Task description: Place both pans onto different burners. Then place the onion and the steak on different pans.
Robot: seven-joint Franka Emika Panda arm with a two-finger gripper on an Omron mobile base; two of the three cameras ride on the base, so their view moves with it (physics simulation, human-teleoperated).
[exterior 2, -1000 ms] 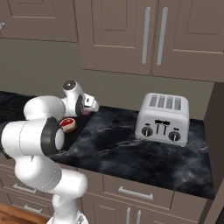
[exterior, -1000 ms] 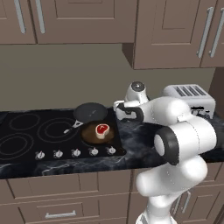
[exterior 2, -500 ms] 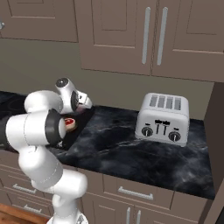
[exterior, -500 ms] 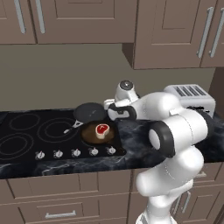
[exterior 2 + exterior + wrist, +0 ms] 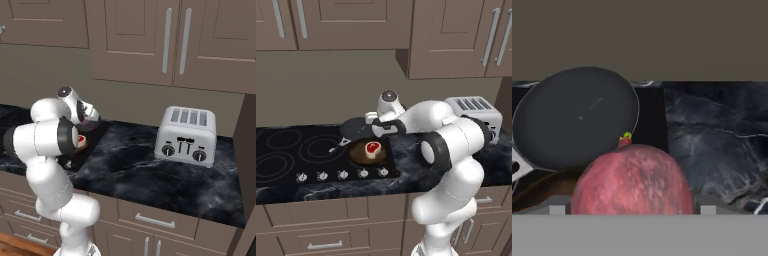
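Under brown cabinets (image 5: 356,22), black marble counter (image 5: 150,175), silver toaster (image 5: 187,135), claw (image 5: 375,126) grasping onion (image 5: 632,180).

Brown cabinets (image 5: 165,45), dark marble counter (image 5: 150,175)

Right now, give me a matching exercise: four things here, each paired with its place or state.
Things:
1. steak
2. onion
3. dark pan
4. toaster

Places or states:
A. empty, on the cooktop
B. on the counter, right of the arm
C. in the brown pan
D. between the gripper fingers

Pairs: 1-C, 2-D, 3-A, 4-B
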